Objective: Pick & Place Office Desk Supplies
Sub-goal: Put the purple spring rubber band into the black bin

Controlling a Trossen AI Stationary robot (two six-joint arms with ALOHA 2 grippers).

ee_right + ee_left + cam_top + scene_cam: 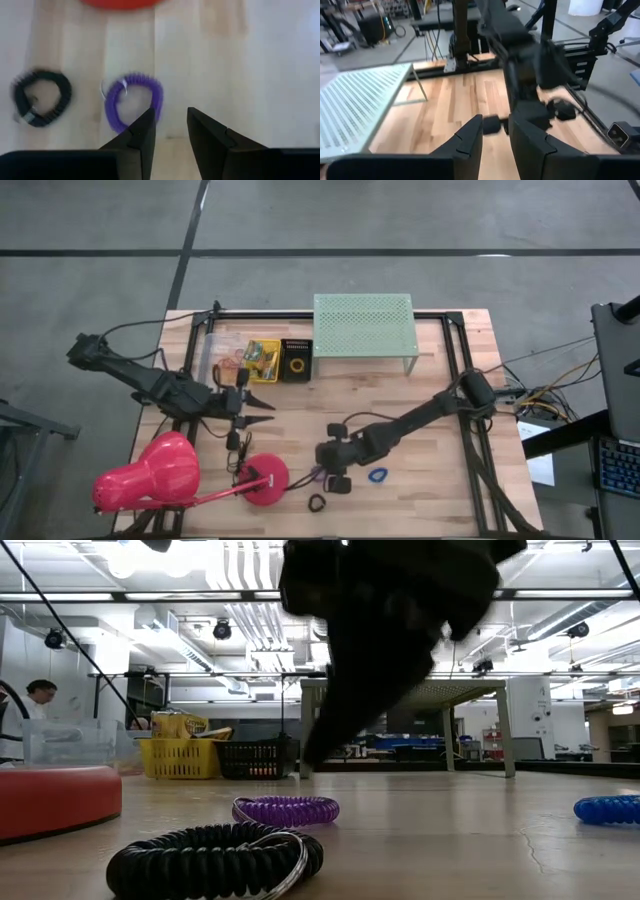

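High view: we see the right gripper (pixel 322 472) above the purple ring loop (pixel 133 101), fingers apart and empty. A black loop (pixel 317 502) and a blue loop (pixel 378 475) lie loose nearby; a yellow tray and a black box sit beside the mint-green shelf (pixel 363 325). The left gripper (pixel 268 406) moves, jaws parted, holding nothing. We judge most placing remains.

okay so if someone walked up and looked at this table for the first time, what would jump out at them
Probably the big pink desk lamp lying at the table's front left corner, with its round red base near the middle front. Next, the mint-green perforated shelf standing at the back edge. Then the right gripper, fingers apart and empty, poised over the purple ring loop, with a black ring loop beside it and a blue ring loop on the other side.
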